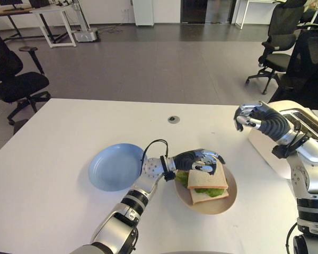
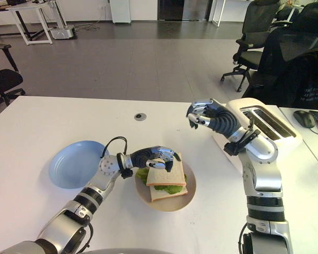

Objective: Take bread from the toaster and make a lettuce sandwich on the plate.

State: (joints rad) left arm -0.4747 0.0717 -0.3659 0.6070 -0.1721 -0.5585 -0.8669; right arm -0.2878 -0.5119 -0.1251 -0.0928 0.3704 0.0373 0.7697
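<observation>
Tan plate (image 1: 214, 208) is shown bearing the lettuce sandwich (image 1: 206, 196), its top bread slice (image 1: 208, 180) below the empty left hand (image 1: 196, 160). The right hand (image 1: 254, 116) is held curled and empty beside the toaster (image 2: 265, 124). Soft, light bread is best gripped gently by its crust edges.

FREE: bare table (image 1: 69, 132) left of blue plate (image 1: 114, 168), also far side around grommet (image 1: 173, 119) | BLOCKED: left hand (image 1: 199, 160) above sandwich (image 1: 206, 182), tan plate (image 1: 212, 207) just beside blue plate | RIGHT: toaster (image 2: 270, 126) at table edge, right hand (image 1: 254, 117) raised at its inner end | GAP: open table between tan plate and toaster
</observation>
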